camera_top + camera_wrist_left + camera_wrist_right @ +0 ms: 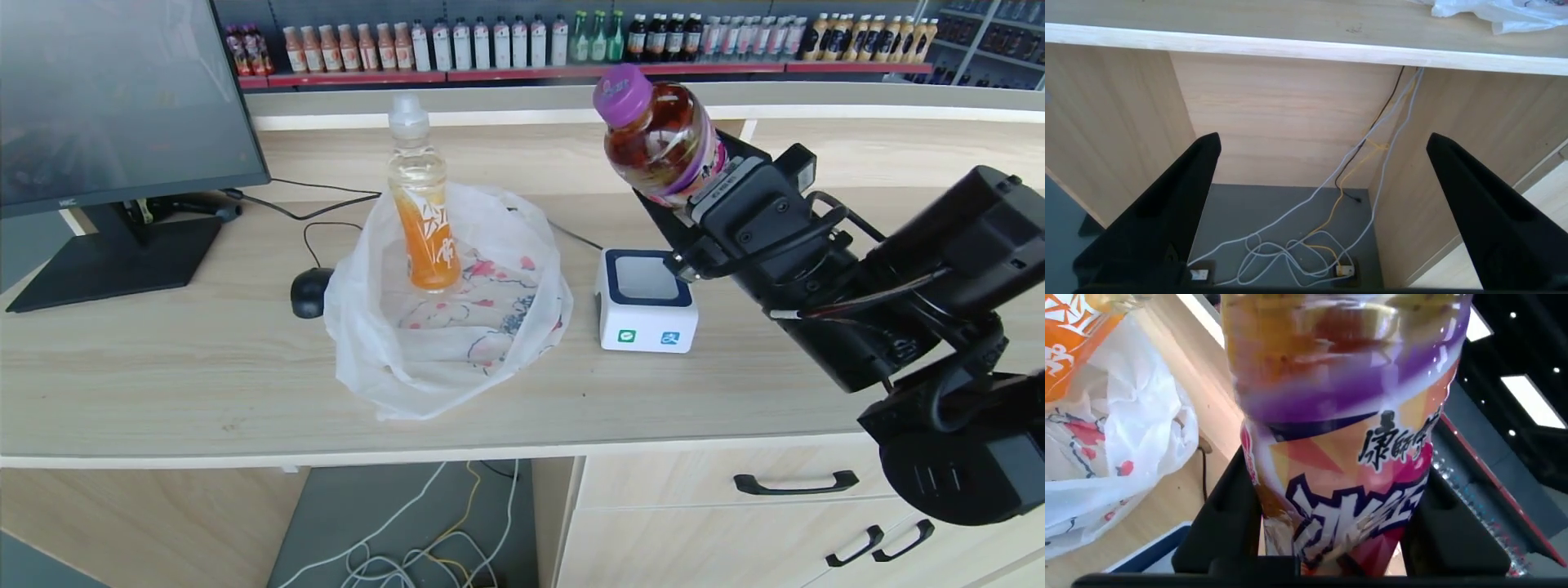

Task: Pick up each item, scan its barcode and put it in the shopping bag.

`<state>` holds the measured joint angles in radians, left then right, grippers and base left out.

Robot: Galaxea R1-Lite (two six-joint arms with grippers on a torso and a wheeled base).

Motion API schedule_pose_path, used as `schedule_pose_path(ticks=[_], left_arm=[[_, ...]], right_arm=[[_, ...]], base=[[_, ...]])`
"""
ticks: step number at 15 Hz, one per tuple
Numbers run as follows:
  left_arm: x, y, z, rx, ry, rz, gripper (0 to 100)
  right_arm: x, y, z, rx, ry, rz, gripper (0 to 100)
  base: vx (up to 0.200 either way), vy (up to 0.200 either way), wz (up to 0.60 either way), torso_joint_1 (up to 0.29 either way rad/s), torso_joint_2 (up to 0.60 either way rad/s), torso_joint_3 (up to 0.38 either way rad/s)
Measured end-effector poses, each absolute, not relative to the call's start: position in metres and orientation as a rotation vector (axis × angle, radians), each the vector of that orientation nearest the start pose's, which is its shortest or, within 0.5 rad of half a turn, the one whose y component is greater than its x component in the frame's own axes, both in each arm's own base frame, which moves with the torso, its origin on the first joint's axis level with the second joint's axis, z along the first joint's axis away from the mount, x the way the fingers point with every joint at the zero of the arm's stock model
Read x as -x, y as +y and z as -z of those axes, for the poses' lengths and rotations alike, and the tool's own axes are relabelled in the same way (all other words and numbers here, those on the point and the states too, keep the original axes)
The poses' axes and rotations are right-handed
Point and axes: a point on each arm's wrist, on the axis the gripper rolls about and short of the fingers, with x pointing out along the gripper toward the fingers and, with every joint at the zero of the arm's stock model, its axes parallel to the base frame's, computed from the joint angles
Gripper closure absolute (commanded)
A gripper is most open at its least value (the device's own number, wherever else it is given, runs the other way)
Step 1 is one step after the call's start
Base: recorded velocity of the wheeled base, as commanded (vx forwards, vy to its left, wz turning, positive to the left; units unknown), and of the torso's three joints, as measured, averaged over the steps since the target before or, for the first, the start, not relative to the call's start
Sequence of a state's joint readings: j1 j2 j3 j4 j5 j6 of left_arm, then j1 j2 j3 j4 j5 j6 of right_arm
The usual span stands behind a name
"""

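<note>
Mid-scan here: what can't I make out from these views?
- Barcode on the purple-cap bottle: none shows; the right wrist view is too close, and the fingers cover the label's lower part.
- Scanner window: one edge hidden by the right arm, head view.
- Orange bottle label: print too small to read, head view.

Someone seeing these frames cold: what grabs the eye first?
First, the purple-capped bottle, held up tilted in the right gripper above the counter, close to the white scanner. Next, the orange bottle standing upright in the open plastic bag at mid-counter, left of the scanner.
</note>
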<state>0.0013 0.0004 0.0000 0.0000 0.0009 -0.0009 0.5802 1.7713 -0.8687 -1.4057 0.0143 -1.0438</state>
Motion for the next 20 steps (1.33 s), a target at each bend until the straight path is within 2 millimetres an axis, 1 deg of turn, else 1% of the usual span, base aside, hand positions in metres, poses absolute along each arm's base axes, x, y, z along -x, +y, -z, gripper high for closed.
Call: schedule_pose_path(ticks=[6,11,14,16,20], left_arm=[[0.023,0.0,-0.075,0.001,0.0,-0.003,0],[0.023,0.0,-0.075,0.001,0.0,-0.002,0],[0.023,0.0,-0.075,0.001,0.0,-0.002,0],[0.023,0.0,-0.075,0.001,0.0,-0.002,0],[0.023,0.0,-0.075,0.001,0.0,-0.002,0]], right_arm=[[-0.28,0.188,-0.237,0.954,-0.827,-0.418,100],[-0.284,0.189,-0.231,1.01,-0.85,-0.444,100],[-0.284,0.189,-0.217,1.064,-0.838,-0.485,100],[-0.286,0.186,-0.212,1.079,-0.84,-0.503,100],[-0.291,0.183,-0.213,1.086,-0.857,-0.502,100]], base=[[0.0,0.0,0.0,0.0,0.0,0.0],[0.0,0.0,0.0,0.0,0.0,0.0],[0.0,0.0,0.0,0.0,0.0,0.0],[0.0,0.0,0.0,0.0,0.0,0.0],[0.0,0.0,0.0,0.0,0.0,0.0]])
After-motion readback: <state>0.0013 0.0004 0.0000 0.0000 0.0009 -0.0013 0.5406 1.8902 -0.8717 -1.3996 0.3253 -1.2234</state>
